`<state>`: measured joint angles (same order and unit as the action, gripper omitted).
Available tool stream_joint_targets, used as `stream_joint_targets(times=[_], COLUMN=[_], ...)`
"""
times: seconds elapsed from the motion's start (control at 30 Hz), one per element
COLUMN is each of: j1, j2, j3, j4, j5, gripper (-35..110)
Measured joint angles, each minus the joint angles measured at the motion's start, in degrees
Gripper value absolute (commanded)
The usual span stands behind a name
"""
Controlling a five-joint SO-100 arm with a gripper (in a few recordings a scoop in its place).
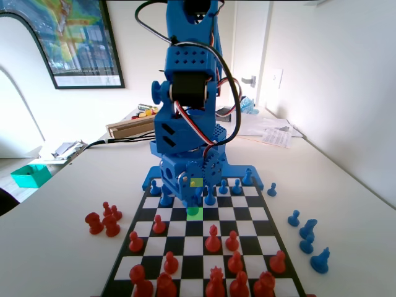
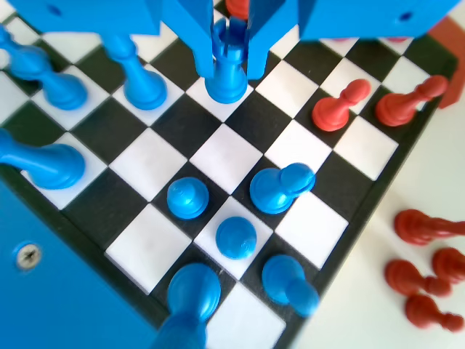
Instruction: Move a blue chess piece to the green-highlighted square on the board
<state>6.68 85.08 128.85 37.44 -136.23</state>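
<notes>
In my wrist view the hand (image 2: 231, 54) pinches the blue chess piece (image 2: 227, 69) between its fingers, base on a white square of the board (image 2: 330, 236). In my fixed view the green-highlighted square (image 1: 194, 212) lies just below the hand.
</notes>
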Motion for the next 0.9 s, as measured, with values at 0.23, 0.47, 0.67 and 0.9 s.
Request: stream_joint_targets(times=[0.23, 0.47, 0.67, 0.9], j1=[-1.1, -1.6, -1.6, -1.6], j2=[-0.7, -1.1, -1.1, -1.1], j3=[0.0, 0.6, 1.5, 2.3], j4=[-1.4, -2.8, -3.0, -4.0], j5=[0.9, 1.1, 1.1, 1.1], gripper=[1, 1, 1, 1])
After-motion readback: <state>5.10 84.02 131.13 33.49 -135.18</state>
